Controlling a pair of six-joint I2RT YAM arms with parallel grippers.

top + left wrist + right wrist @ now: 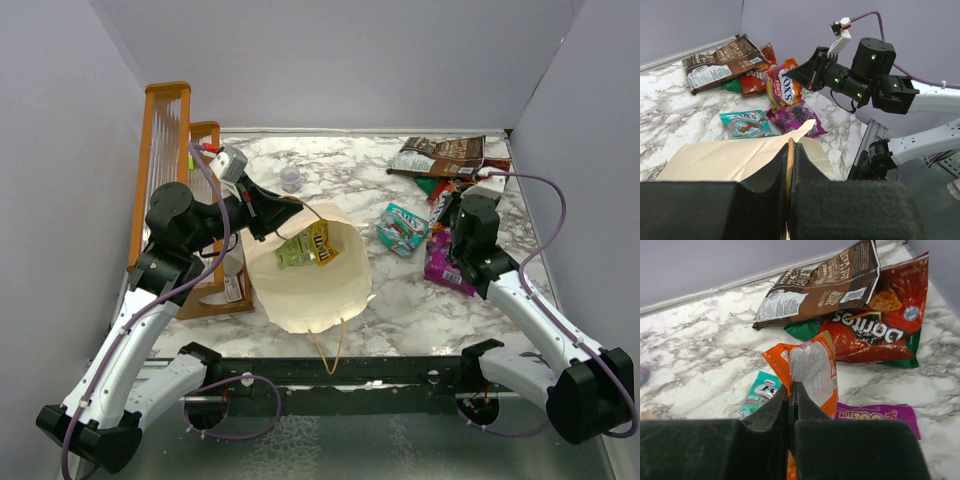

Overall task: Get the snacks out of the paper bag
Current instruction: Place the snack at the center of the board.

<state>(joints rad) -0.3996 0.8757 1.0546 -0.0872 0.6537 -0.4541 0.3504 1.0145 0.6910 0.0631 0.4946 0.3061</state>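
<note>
The cream paper bag (pixel 310 285) lies open in the middle, with a green packet (pixel 292 253) and a yellow-brown candy pack (pixel 320 243) inside. My left gripper (pixel 287 214) is shut on the bag's tan loop handle (pixel 788 150) at its far rim. My right gripper (pixel 446 207) is shut on an orange packet (pixel 812 365) and holds it upright above the table at the right. Below it lie a teal-pink packet (pixel 402 228), a purple pouch (pixel 446 265), a red chip bag (pixel 875 330) and a brown chip bag (pixel 440 155).
An orange-framed wooden rack (pixel 170 150) stands along the left wall. A small clear cup (pixel 291 178) sits behind the bag. Grey walls close in the left, back and right sides. A second bag handle (pixel 330 350) hangs toward the near edge.
</note>
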